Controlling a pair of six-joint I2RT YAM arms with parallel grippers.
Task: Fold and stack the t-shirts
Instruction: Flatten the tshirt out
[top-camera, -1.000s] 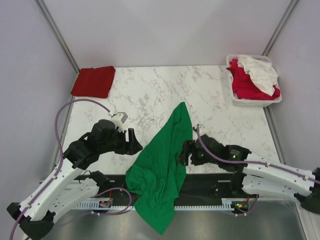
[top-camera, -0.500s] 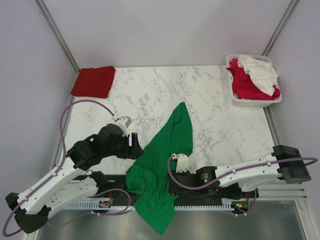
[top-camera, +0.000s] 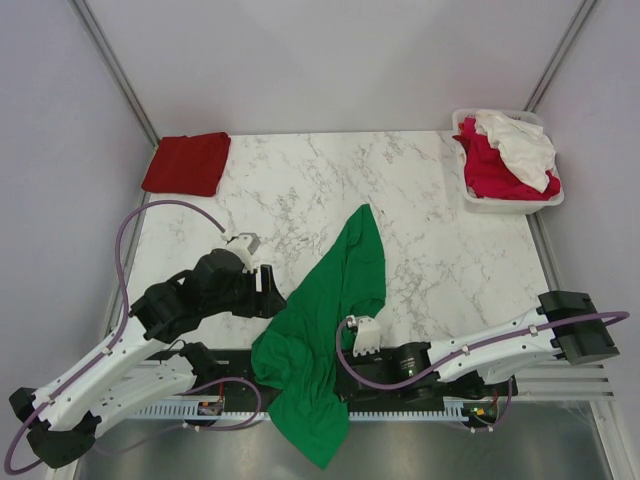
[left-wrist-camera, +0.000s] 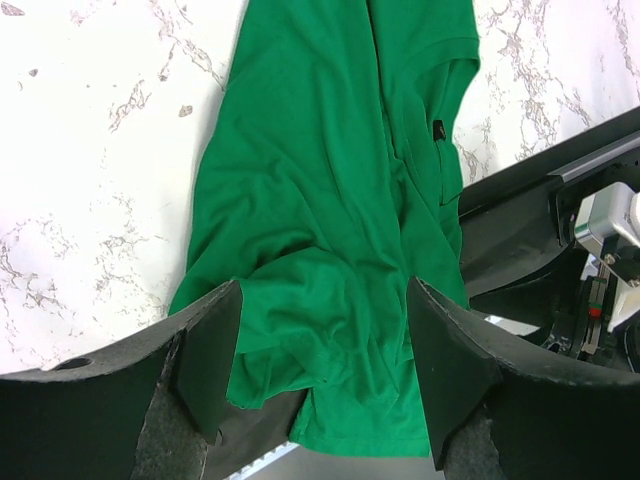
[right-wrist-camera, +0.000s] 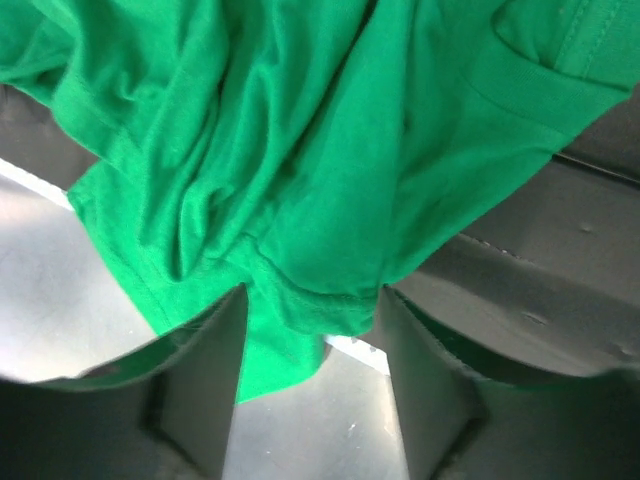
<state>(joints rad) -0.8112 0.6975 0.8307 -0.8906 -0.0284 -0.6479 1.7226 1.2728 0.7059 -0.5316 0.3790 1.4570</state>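
Note:
A bright green t-shirt (top-camera: 335, 300) lies crumpled lengthwise from the table's middle over the near edge and hangs down. My left gripper (top-camera: 272, 296) is open just left of it. In the left wrist view the shirt (left-wrist-camera: 330, 190) lies between and beyond the spread fingers (left-wrist-camera: 210, 350), gripper (left-wrist-camera: 320, 370). My right gripper (top-camera: 352, 345) is open at the near edge, against the shirt's hanging right side. In the right wrist view the shirt's hem (right-wrist-camera: 310, 300) sits between the open jaws, gripper (right-wrist-camera: 310, 390). A folded dark red shirt (top-camera: 187, 162) lies at the far left corner.
A white plastic basket (top-camera: 512, 206) at the far right corner holds a crimson-pink shirt (top-camera: 490, 170) and a white shirt (top-camera: 520, 145). A black rail (top-camera: 420, 365) and metal ledge run along the near table edge under the hanging cloth.
My right arm has swung down and left, from the table beside the shirt to the near edge by its hanging part. My left gripper has edged slightly toward the shirt.

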